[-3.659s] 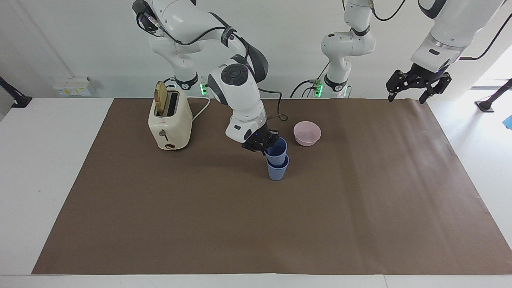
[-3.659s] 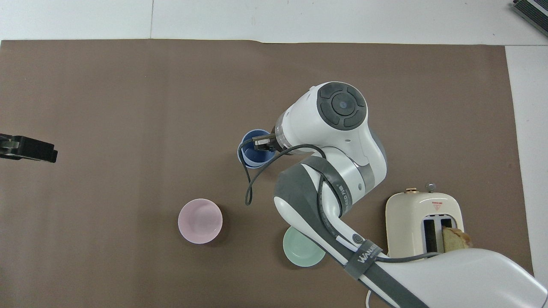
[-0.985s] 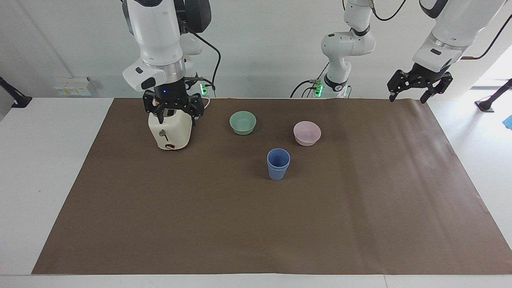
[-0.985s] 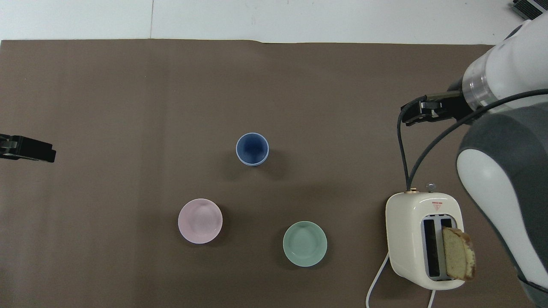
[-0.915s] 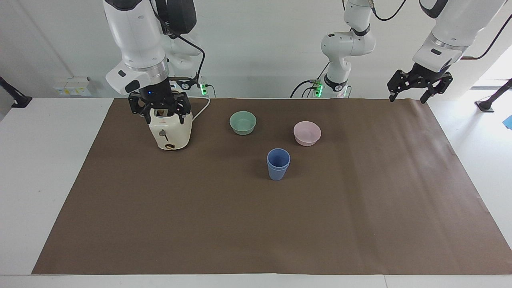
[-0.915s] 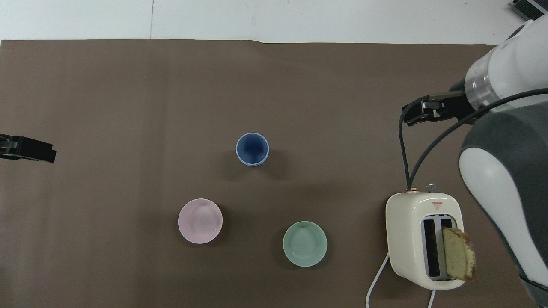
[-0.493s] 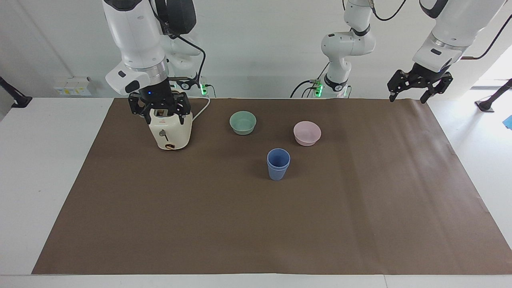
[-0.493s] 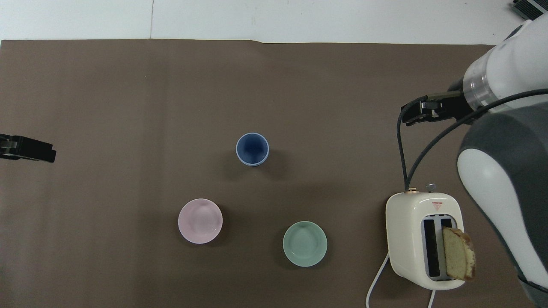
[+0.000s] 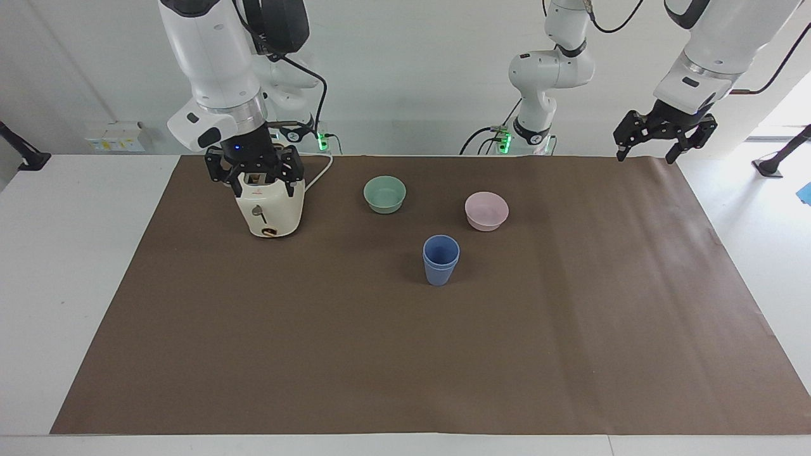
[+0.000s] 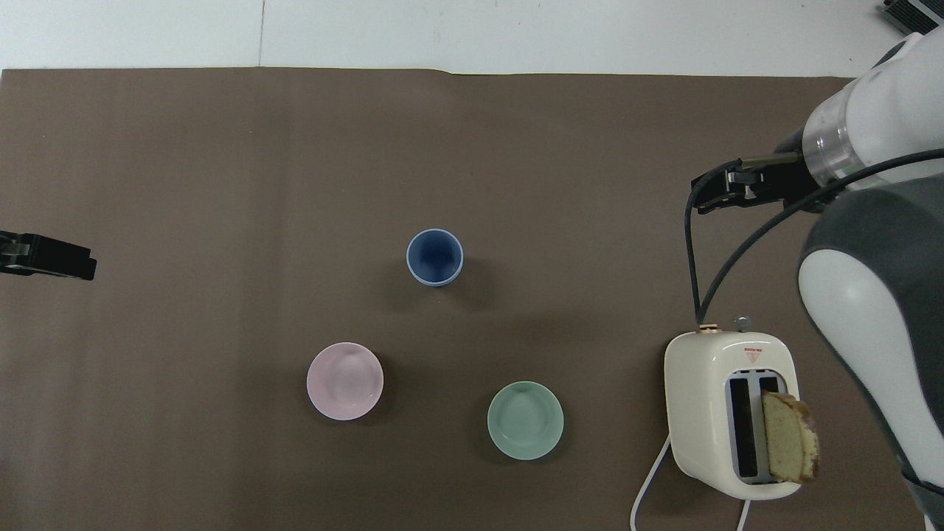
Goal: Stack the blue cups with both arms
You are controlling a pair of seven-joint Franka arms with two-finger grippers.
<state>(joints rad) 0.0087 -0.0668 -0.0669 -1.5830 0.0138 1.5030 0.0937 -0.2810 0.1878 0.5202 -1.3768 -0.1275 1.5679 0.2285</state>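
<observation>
The blue cups (image 9: 440,259) stand nested one inside the other, upright with their long axis vertical, on the brown mat (image 9: 405,354) below both of my grippers and touching neither, so I judge the stacking done. My right gripper (image 9: 255,170) hangs with its jaws spread and empty over bare mat off to one side of the toaster (image 9: 268,209), and the stack lies down from it and toward my left arm's end of the table. My left gripper (image 9: 663,136) waits, also spread and empty, over one side of the mat, farther from the stack than my right.
</observation>
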